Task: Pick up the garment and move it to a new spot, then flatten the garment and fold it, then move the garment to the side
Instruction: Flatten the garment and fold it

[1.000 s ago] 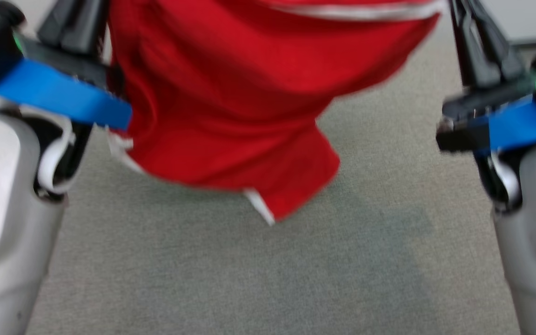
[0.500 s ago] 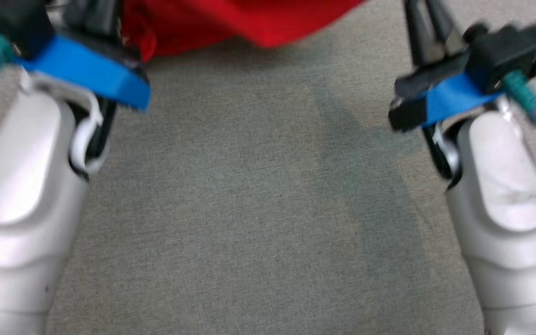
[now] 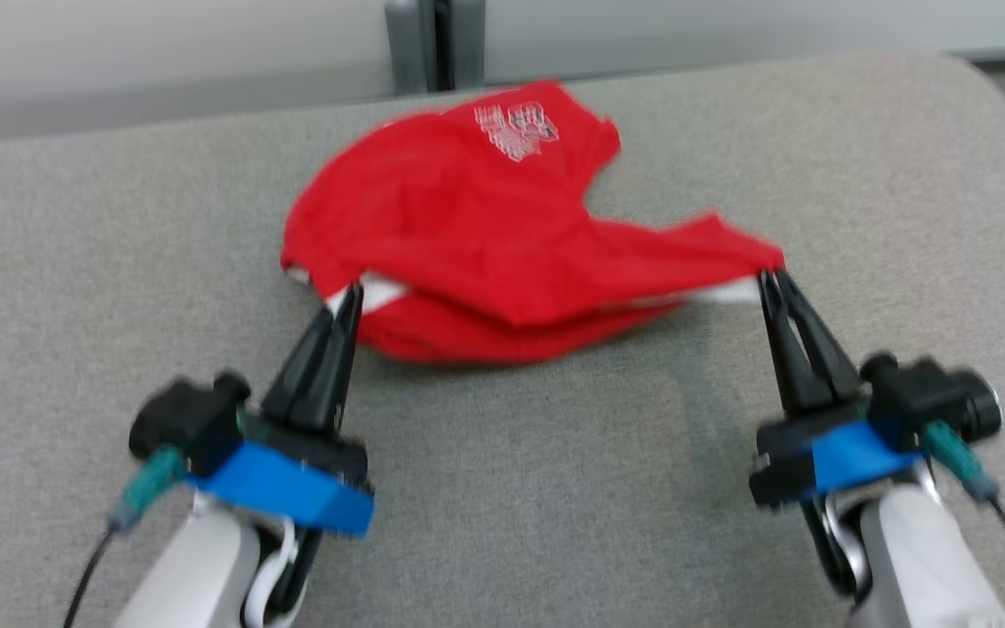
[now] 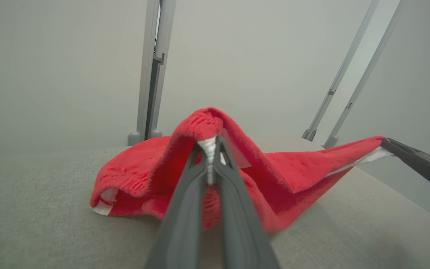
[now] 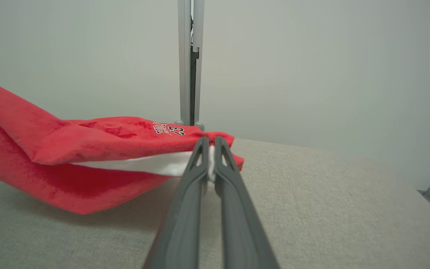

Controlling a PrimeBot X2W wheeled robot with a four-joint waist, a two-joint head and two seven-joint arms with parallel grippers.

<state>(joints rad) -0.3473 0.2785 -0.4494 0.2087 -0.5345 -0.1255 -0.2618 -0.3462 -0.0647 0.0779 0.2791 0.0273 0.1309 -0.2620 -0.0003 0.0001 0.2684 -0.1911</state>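
Flattening is judged in hand: garment point(image 3: 485, 235) edges are pinched by the clamped left gripper point(image 3: 350, 295) at seven o'clock and right gripper point(image 3: 771, 277) at three; outward tension is needed next.

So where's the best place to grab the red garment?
By its white-trimmed edge, at two far-apart spots, coming in low from the near side. The red garment lies crumpled with that edge facing the robot; the left pincer and right pincer pinch it there.
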